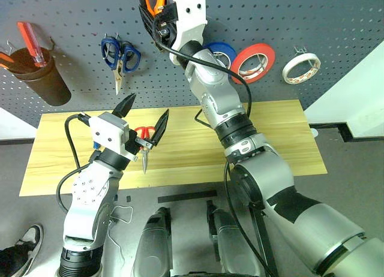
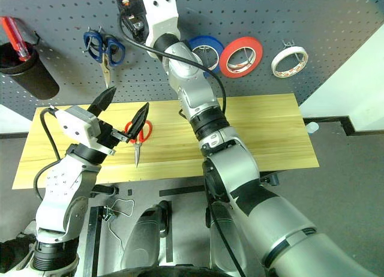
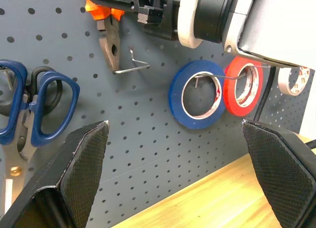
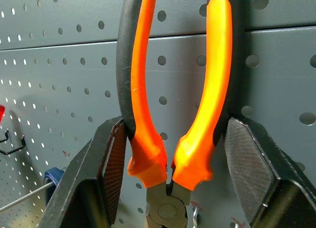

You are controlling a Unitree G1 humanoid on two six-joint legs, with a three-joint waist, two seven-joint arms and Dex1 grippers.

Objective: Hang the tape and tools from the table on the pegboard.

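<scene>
right gripper [image 4: 170,154]: up at the pegboard [image 1: 72,25], fingers clamped from both sides on the orange handles of the pliers [image 4: 173,114]
pliers: jaws point down, handles up, sitting right by a bare metal hook [image 3: 129,65] on the board; can't tell if they actually touch it
left gripper [image 1: 145,117]: fingers spread wide, nothing in them, hanging over the table [image 1: 288,139] in front of my red scissors [image 2: 139,133]
red scissors: lying flat on the table, blades toward the near edge
white tape [image 1: 301,68]: already on a hook at the right end of the board, past the red roll [image 1: 253,62] and the blue roll [image 3: 197,94]
blue scissors [image 1: 120,58]: hanging on the board to the left of my raised arm
brown cup [image 1: 41,77]: far left on the board, with a red screwdriver [image 1: 30,42] sticking out
</scene>
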